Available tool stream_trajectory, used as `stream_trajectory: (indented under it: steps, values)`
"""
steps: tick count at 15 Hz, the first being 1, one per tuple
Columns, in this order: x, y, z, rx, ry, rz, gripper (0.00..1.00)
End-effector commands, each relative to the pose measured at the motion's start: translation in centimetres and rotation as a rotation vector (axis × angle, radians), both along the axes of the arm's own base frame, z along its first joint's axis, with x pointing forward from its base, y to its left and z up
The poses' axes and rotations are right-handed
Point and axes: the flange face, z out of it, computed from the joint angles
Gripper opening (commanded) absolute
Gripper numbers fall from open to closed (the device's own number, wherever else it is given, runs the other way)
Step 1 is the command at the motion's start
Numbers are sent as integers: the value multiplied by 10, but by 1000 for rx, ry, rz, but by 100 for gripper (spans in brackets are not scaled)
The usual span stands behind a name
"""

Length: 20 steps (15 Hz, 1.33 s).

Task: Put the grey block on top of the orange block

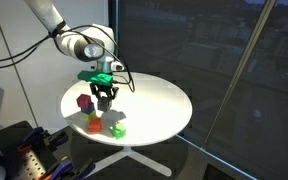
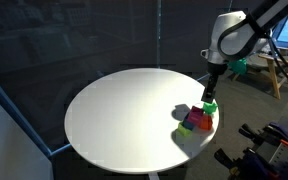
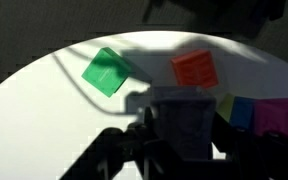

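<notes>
1. Gripper (image 3: 187,140) comes in from the bottom of the wrist view. Its dark fingers (image 3: 134,140) sit on either side of the grey block (image 3: 189,118) and look clamped on it, so the block is held in the grasp.
2. The grey block is not on the orange block (image 3: 195,69). In the wrist view the orange block lies on the white surface (image 3: 44,110), past the grey block and clear of it.
3. In an exterior view the gripper (image 1: 105,97) hangs over the round surface (image 1: 159,100), just above the cluster of cubes. The grey block can be made out there.
4. Orange block (image 1: 94,122) rests on the surface below and slightly in front of the gripper, with a green cube (image 1: 117,129) beside it and a magenta cube (image 1: 83,101) behind.
5. Wrist view – green cube (image 3: 106,72) sits rotated at upper left, well apart from the orange block. Magenta cube (image 3: 279,118) and a blue cube (image 3: 242,112) are at the right edge.
6. In an exterior view the gripper (image 2: 210,93) is right over the cube cluster near the rim of the surface (image 2: 114,110), with the green cube (image 2: 210,106) directly under it. The other colours there can be told apart.
</notes>
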Motion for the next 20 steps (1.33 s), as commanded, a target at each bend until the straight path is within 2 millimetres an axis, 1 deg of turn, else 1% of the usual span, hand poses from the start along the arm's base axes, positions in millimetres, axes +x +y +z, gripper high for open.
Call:
stream_trajectory:
  steps: [1, 2, 3, 12, 20]
  values:
    - [0, 0, 0, 0, 1, 0, 54]
    - [0, 0, 0, 0, 1, 0, 54]
    - [0, 0, 0, 0, 1, 0, 29]
    - [-10, 19, -4, -14, -7, 39, 29]
    - [-27, 26, -16, -40, -33, 76, 29]
